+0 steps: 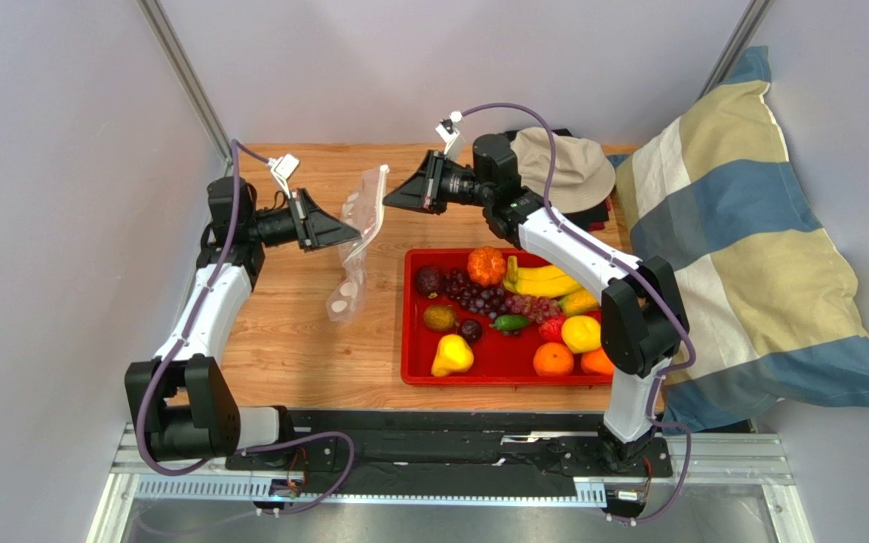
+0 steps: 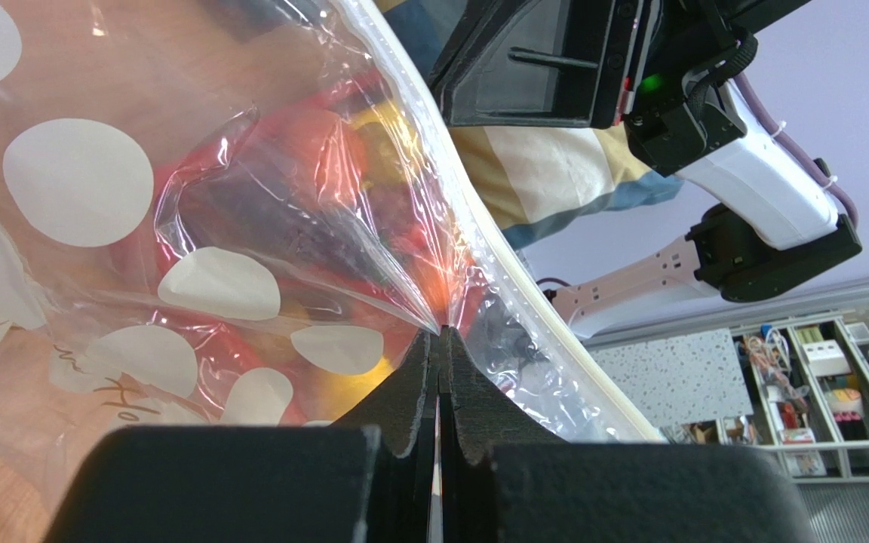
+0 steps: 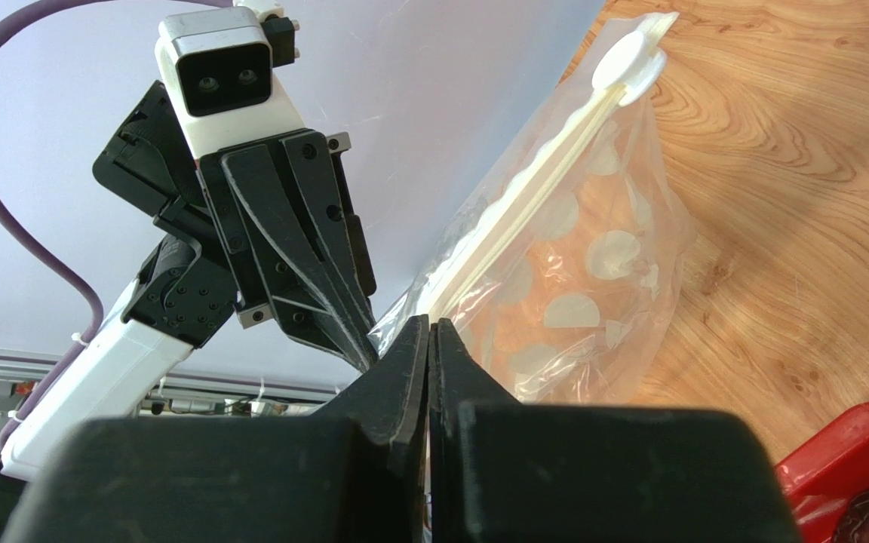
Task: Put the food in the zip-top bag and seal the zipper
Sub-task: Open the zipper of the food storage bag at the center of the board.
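Zip-top bag hangs up off the table, just left of centre in the overhead view, strung between both arms. Left gripper has its fingers pressed together, nipping the dotted film. Right gripper is clamped tight too, pinching the bag at its zipper edge. Food sits right of centre, piled in the red tray.

Wooden table, as I see it from the overhead feed.

On the boards I've got a red tray right of centre, loaded with toy fruit. At the far edge a beige hat lies on something dark and folded. The dotted bag hangs with its lower end clear of the wood, just left of the tray.
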`<state>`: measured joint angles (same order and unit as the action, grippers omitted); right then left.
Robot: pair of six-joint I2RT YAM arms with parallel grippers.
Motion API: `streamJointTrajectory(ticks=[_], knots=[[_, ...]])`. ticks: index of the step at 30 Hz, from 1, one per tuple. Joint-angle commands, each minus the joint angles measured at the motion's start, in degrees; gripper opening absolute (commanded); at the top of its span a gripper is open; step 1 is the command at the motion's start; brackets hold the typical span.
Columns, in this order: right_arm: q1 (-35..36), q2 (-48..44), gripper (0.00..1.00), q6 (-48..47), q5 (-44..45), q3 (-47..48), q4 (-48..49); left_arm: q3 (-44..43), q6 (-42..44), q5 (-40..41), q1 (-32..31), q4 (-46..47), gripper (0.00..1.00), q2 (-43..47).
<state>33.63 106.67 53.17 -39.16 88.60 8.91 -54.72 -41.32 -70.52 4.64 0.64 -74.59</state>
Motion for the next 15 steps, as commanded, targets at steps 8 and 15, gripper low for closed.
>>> streamJointTrajectory(ticks=[8, 15], knots=[[0.4, 0.6, 0.07, 1.8, -1.1, 0.3, 0.7, 1.5, -0.8, -1.6, 0.3, 6.1, 0.00, 3.6], [0.8, 1.1, 0.17, 3.6, -2.8, 0.3, 2.1, 1.6, 0.3, -0.2, 0.3, 8.1, 0.00, 3.9]])
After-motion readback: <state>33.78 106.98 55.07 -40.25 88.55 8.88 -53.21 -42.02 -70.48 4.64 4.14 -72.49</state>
